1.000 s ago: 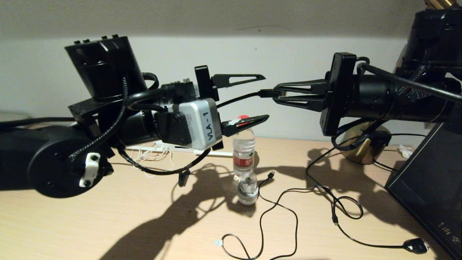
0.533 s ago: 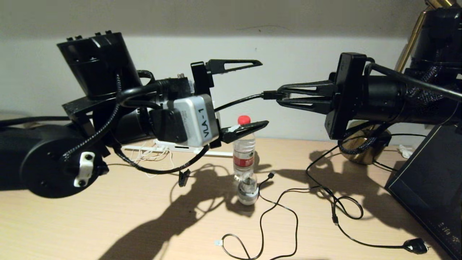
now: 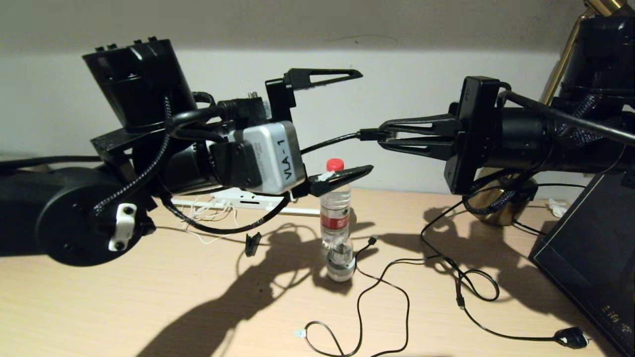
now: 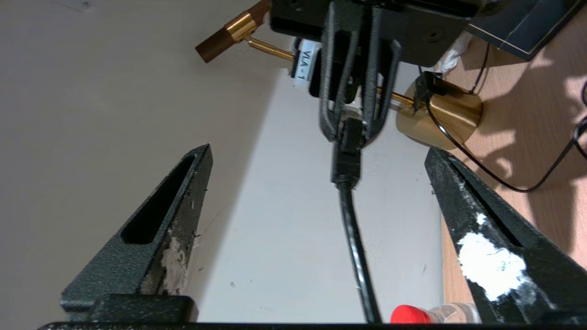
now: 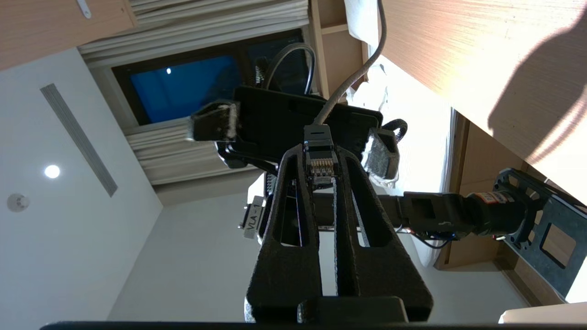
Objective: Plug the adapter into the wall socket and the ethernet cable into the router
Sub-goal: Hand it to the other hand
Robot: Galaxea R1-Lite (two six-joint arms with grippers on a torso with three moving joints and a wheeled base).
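Below, water bottle (image 3: 335, 208) amid loose cables (image 3: 397, 277)

Your black ethernet cable (image 3: 332, 143) with clear gold-pinned plug, red-capped bottle (image 3: 335, 206) with red label, pale wood-grain table (image 3: 149, 297), brass lamp base (image 3: 501, 203).

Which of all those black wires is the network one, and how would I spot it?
Look above the pale wooden desk, where two black robot arms face each other. The right gripper is shut on the black ethernet cable, pinching its clear-tipped plug in mid-air before the open left gripper. Unlike the thin black cables lying looped on the desk, it hangs in the air and shows gold contacts.
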